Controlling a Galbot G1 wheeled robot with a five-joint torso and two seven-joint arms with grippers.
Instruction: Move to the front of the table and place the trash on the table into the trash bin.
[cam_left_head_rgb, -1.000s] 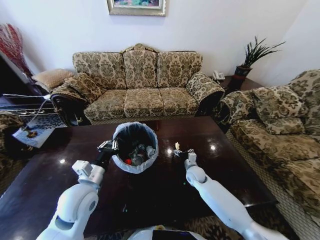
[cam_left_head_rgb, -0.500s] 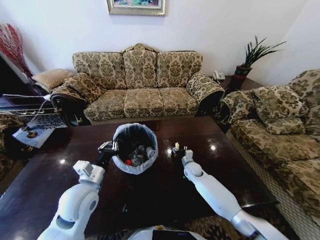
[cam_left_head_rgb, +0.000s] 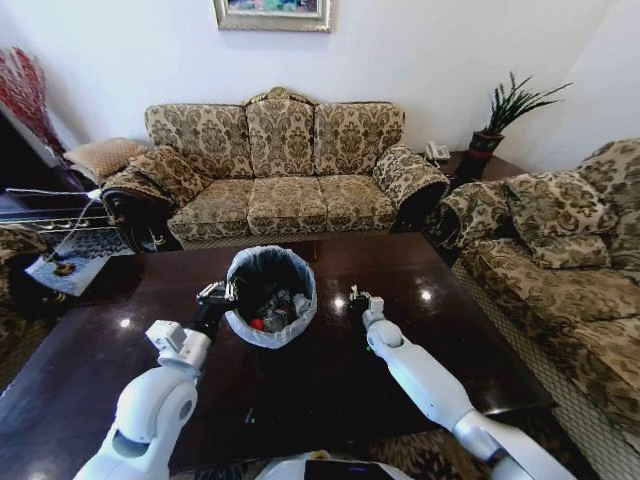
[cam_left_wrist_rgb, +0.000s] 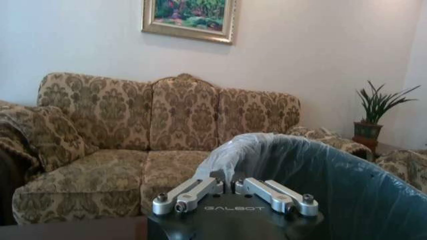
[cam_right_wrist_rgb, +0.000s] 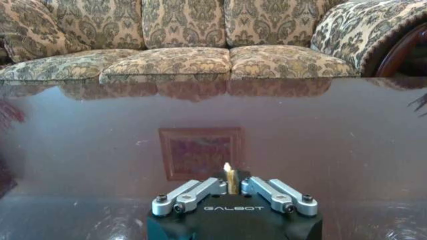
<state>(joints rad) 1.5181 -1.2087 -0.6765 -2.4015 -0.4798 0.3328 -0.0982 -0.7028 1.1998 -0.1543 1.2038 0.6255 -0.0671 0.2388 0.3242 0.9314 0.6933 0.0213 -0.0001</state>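
Right end effector (cam_left_head_rgb: 354, 296) closed on a small yellowish scrap (cam_right_wrist_rgb: 228, 176) above the desk (cam_left_head_rgb: 450, 350), right of the trash bin (cam_left_head_rgb: 268, 330); left end effector (cam_left_head_rgb: 217, 293) closed on its liner rim.

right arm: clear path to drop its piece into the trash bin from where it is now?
Probably yes. The right gripper is shut on a small pale scrap, beside the trash bin on the table. Nothing stands between them; the left gripper is at the bin's left side.

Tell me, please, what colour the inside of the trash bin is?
Black inside the trash bin, under a whitish liner; clearest in the head view.
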